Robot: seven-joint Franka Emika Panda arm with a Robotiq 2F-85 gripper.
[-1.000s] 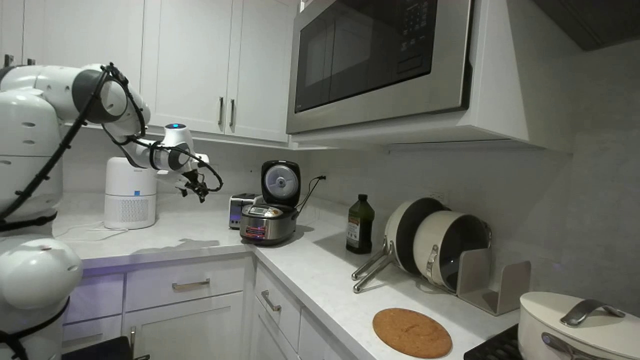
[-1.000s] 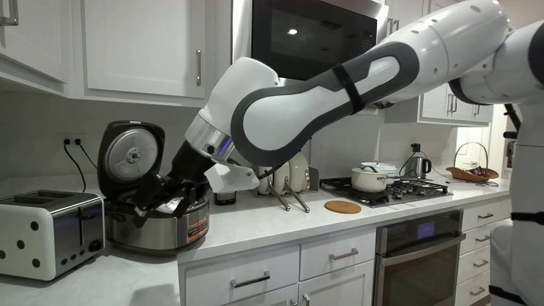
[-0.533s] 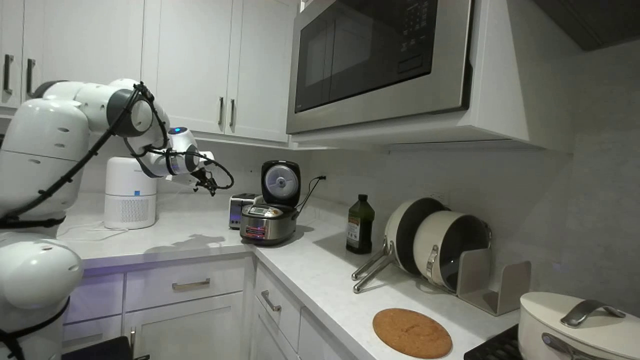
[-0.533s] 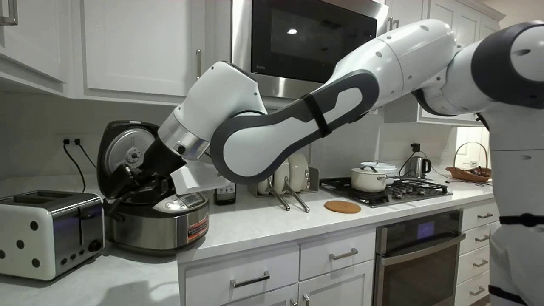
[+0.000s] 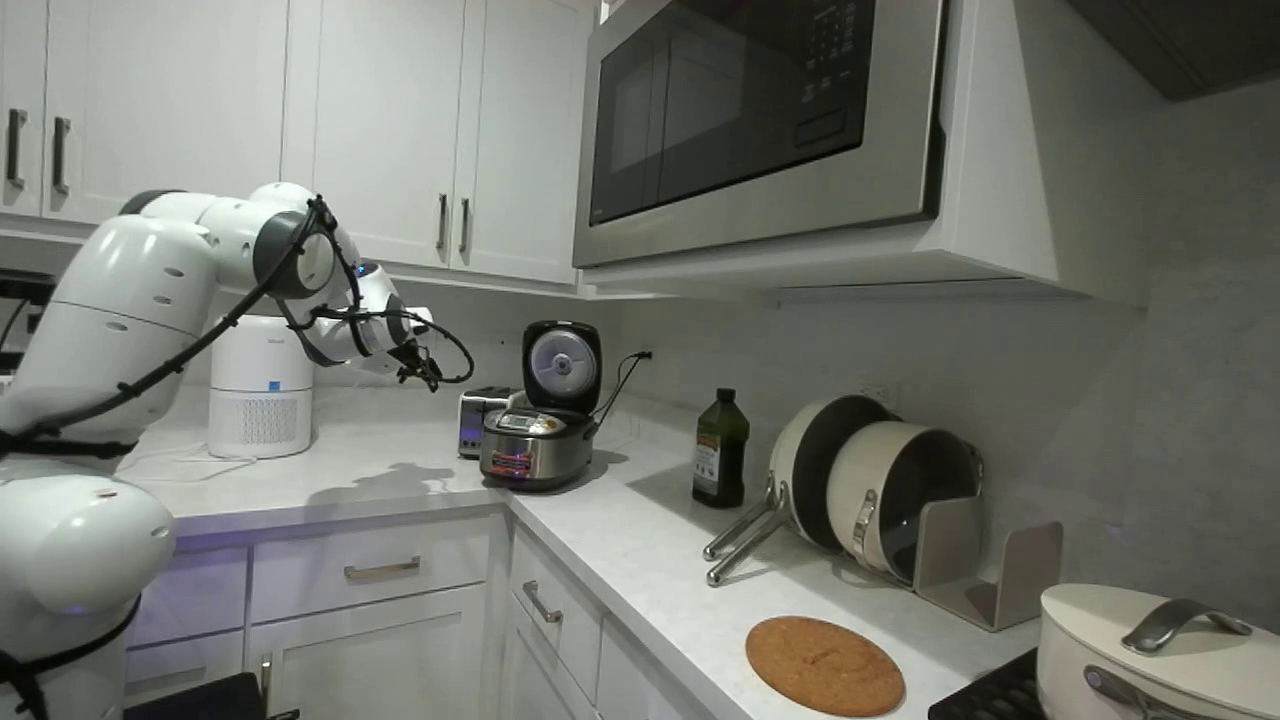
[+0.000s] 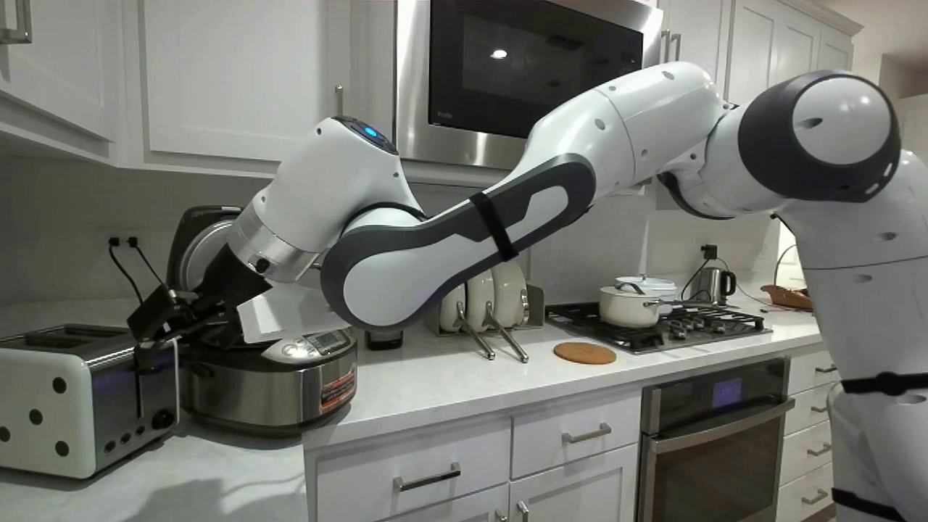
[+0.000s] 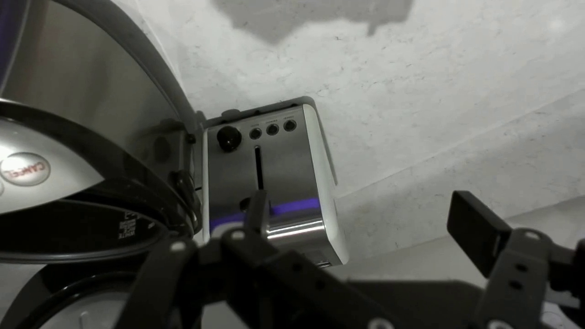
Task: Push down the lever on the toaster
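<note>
Silver toaster (image 7: 289,176), mid-frame in the wrist view: the wide-parted pincer (image 7: 363,218) could miss its lever (image 7: 245,204), since one finger (image 7: 257,215) partly hides it.

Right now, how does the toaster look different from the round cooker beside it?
The toaster is boxy, whereas the cooker is rounded. The cooker's lid stands raised; the toaster has slots on top instead. The toaster carries black dots on white, while the cooker has a reddish sticker on metal. Both stand upright on the white counter, and both show silvery metal.
</note>
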